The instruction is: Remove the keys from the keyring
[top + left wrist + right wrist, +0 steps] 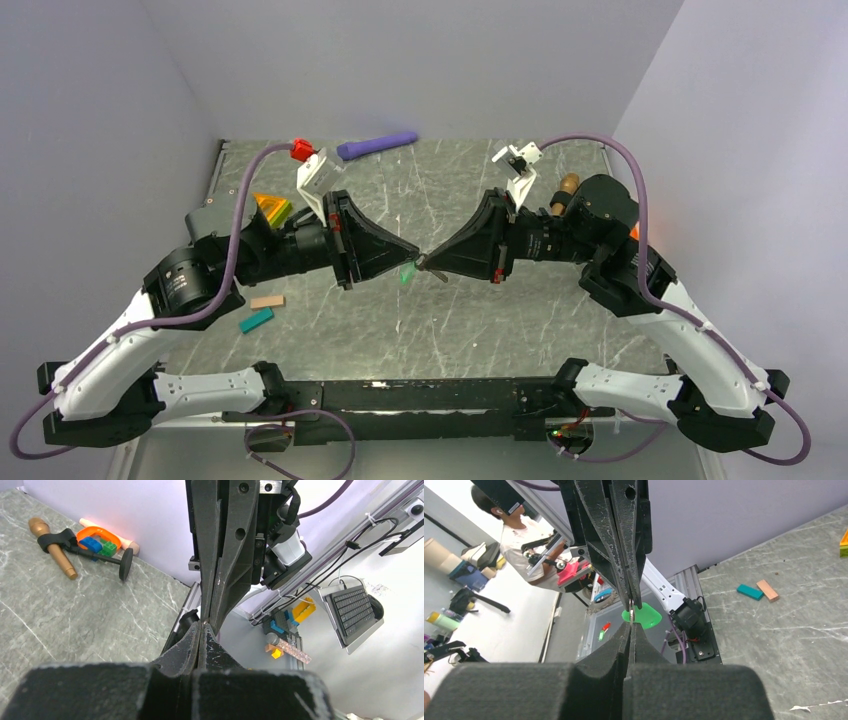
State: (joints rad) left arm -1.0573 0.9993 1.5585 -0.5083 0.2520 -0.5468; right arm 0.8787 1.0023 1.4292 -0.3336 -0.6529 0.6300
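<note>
- The left gripper (413, 256) and right gripper (433, 262) meet tip to tip in the middle of the top view, raised above the surface (480, 320). This probably lets the small parts hang free while being worked.
- The right gripper is closed. In its wrist view a thin sliver of metal, the keyring (631, 611), sticks up from its pressed-together tips, so it seems to act as the anchor.
- The left gripper is also closed, its tips coming down onto the same spot. Whether it pinches the ring or the top of the key is too small to tell.
- The green key (408, 271) hangs just below the meeting tips, apparently not yet off the ring. In the right wrist view it shows just behind them.
- Opposed grips suit pulling or twisting the key along the ring's coil. A slip would likely drop it.
- The teal block (256, 320) and tan block (267, 300) lie at lower left, well apart from this.
</note>
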